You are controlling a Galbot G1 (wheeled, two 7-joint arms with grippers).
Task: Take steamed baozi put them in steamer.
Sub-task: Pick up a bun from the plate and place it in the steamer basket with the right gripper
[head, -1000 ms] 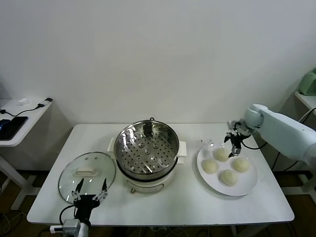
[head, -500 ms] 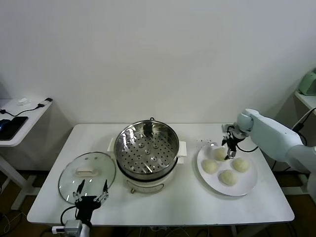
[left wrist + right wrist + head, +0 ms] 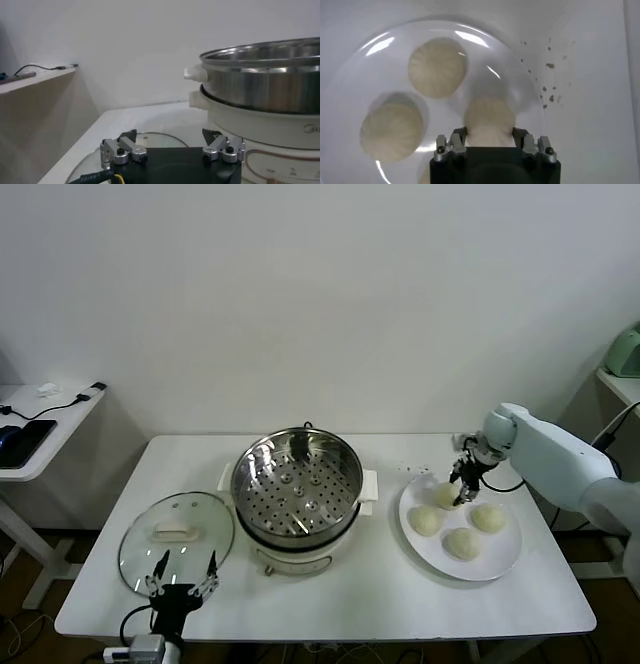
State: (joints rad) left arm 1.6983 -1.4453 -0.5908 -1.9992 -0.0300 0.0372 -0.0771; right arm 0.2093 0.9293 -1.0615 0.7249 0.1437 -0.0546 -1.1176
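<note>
My right hand [image 3: 490, 141] is down on the plate [image 3: 500, 559] at the right side of the table [image 3: 400, 594], with a finger [image 3: 457, 140] on each side of one baozi [image 3: 489, 119], the one at the back of the plate. In the wrist view the bun fills the gap between the fingers and they look to be touching it, so I read this as a grip on that bun, though I can't tell how firmly it is seated. In the head view the bun [image 3: 446, 495] sits partly hidden under the hand [image 3: 461, 489].

Three other baozi lie on the same plate: one [image 3: 425, 521] just beside the gripped bun, one [image 3: 488, 517] on the far-right side and one [image 3: 462, 543] toward the front edge. The steamer stands at the middle of the table, its perforated tray bare, well apart from the plate. Its glass lid [image 3: 176, 536] lies flat to the left.

My left hand [image 3: 181, 584] hangs idle at the table's front edge by the lid, fingers spread wide.

The risks I see: soft dough may dent or tear if I squeeze harder, or slip out on the lift if I hold too lightly. The neighbouring bun is close enough that a sideways drag could nudge it. On the carry across, the steamer's raised rim could catch a low bun.
</note>
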